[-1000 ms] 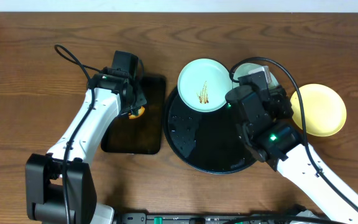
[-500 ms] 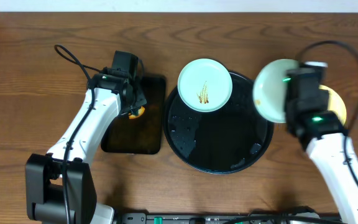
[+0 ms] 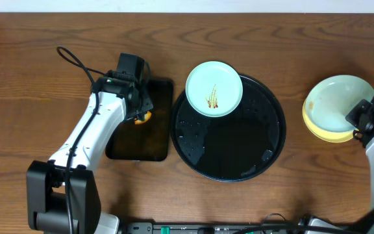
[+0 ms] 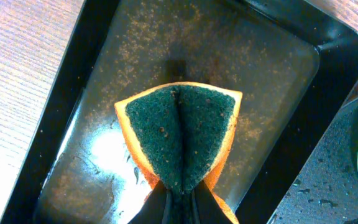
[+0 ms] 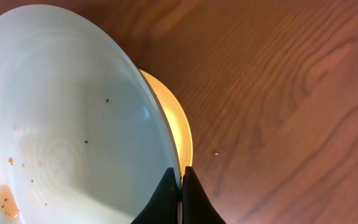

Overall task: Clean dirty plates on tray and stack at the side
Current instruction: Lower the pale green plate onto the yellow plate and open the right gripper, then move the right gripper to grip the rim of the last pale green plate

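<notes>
A mint-blue plate (image 3: 213,88) with a brown smear rests on the far rim of the round black tray (image 3: 229,159). My right gripper (image 3: 361,119) is shut on the rim of a second mint-blue plate (image 3: 335,99), holding it over the yellow plate (image 3: 322,132) at the right of the tray. In the right wrist view this mint-blue plate (image 5: 61,124) has small brown specks and the yellow plate (image 5: 176,134) shows under it; the right gripper (image 5: 180,180) pinches the rim. My left gripper (image 4: 180,202) is shut on an orange and green sponge (image 4: 182,134) over the rectangular tray.
A small rectangular black tray (image 3: 141,146) lies left of the round tray; it is wet and speckled in the left wrist view (image 4: 272,68). Wood table (image 3: 31,78) all around.
My right arm has carried the mint-blue plate from the round tray's far right rim rightward, over the yellow plate. The left arm has not moved.
</notes>
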`<state>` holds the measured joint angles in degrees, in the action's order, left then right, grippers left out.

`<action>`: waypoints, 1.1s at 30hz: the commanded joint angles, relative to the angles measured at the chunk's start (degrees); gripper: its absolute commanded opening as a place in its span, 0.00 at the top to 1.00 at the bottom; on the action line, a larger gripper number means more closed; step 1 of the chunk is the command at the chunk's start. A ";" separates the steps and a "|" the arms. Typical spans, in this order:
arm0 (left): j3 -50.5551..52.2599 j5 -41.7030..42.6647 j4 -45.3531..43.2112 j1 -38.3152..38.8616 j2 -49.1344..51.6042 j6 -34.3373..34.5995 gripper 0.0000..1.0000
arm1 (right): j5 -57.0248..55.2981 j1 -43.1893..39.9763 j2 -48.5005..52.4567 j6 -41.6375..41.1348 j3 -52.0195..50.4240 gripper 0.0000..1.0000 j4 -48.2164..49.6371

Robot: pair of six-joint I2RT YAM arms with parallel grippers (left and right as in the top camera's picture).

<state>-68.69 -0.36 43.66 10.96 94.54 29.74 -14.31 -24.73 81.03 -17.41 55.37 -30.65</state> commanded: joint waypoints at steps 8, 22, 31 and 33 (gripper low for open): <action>0.22 -0.33 0.26 -0.17 0.02 -0.79 0.92 | 7.72 -2.78 6.14 -1.22 0.09 0.82 5.20; 0.22 -0.33 0.26 -0.17 0.02 -0.79 0.92 | 43.06 -1.11 5.07 0.42 0.09 0.01 7.19; 0.22 -0.33 0.24 -0.17 0.02 -0.81 0.92 | 36.28 13.16 5.07 8.31 4.79 0.01 -2.97; 0.22 -0.33 0.26 -0.17 0.02 -0.79 0.92 | 33.09 17.16 5.11 8.72 7.78 0.01 -5.60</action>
<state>-68.69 -0.36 43.66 10.96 94.54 29.71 22.46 -12.08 86.94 -11.81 58.26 -35.16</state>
